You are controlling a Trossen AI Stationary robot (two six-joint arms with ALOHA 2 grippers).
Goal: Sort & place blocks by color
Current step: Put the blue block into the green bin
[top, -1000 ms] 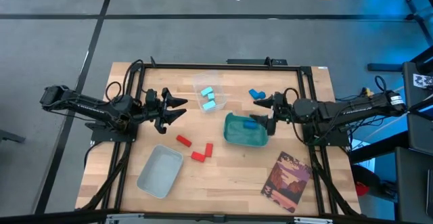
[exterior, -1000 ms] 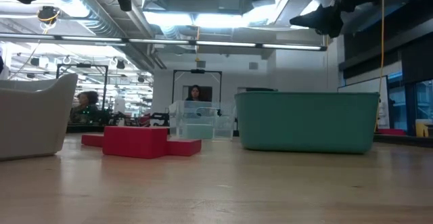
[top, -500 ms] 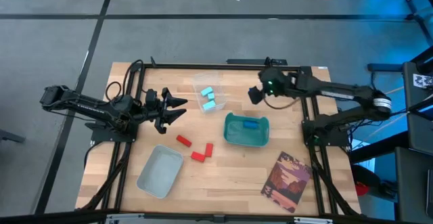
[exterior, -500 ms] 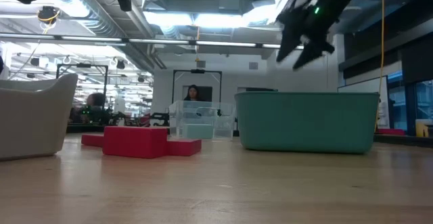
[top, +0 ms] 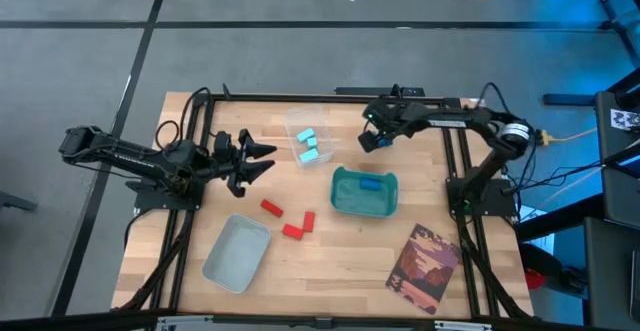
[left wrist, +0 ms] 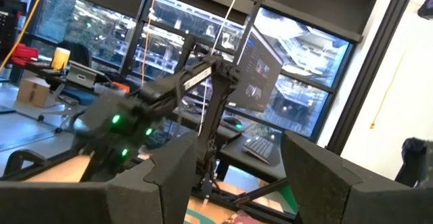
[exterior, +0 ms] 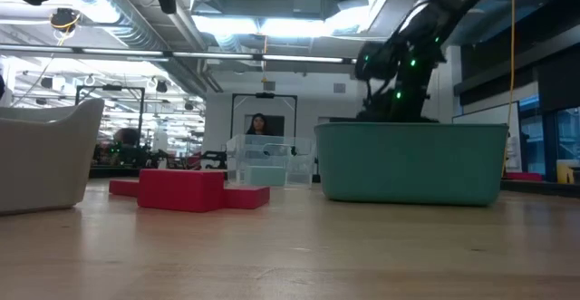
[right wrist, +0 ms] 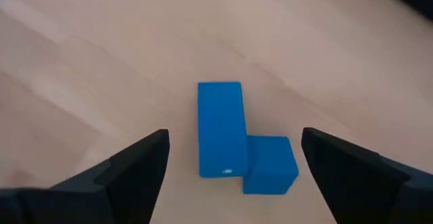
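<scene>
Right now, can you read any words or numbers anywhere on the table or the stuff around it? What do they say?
No text here can be read.
Picture card at the table's near right corner: a landscape picture, with no lettering that I can make out.
Black-and-white tag on the dark equipment at the far right: a pattern, not words.
Monitor behind the table: too blurred to read.
Blue blocks, red blocks, teal bin: plain, with no labels.

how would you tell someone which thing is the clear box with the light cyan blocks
Start at the wooden table in the high view and find the teal bin near its middle. Just up and left of it sits a clear box holding light cyan blocks. It is the only see-through container; the grey tray is opaque.
</scene>
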